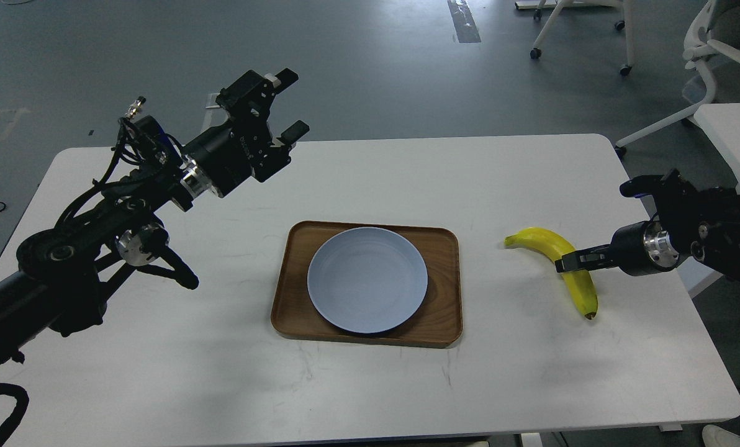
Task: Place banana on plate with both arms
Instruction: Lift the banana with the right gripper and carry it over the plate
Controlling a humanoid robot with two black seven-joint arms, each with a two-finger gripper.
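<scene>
Banana on counter at plate's 3 o'clock; right fingers over its middle, clamped or not cannot tell; left fingers apart, raised clear at 10 o'clock, likely waiting.

Wood tray, smooth matt plate

Wooden tray, white table, chairs
</scene>
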